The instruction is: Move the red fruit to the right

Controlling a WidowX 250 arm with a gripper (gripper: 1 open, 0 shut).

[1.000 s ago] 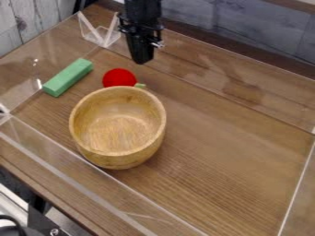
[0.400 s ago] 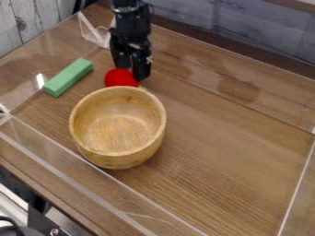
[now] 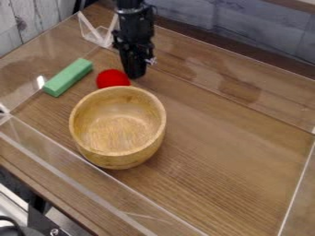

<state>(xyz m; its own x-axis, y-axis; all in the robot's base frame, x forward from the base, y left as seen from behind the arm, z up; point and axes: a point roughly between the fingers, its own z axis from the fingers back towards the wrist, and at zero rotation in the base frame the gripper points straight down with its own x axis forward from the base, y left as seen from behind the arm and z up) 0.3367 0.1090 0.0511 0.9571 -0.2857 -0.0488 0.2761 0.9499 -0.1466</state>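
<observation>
The red fruit point(image 3: 110, 79) is a small red piece lying on the wooden table just behind the rim of the wooden bowl point(image 3: 117, 126). My black gripper point(image 3: 133, 73) points straight down from above. Its fingers have come together on the fruit's upper right edge. Most of the fruit shows to the left of the fingertips. The contact itself is hidden behind the fingers.
A green rectangular block point(image 3: 68, 76) lies to the left of the fruit. Clear plastic walls point(image 3: 50, 161) fence the table on the left, front and right. To the right of the gripper is bare wooden table point(image 3: 234, 101).
The gripper came down beside the fruit, spread its fingers wide, then closed them. The fruit has shifted slightly to the left.
</observation>
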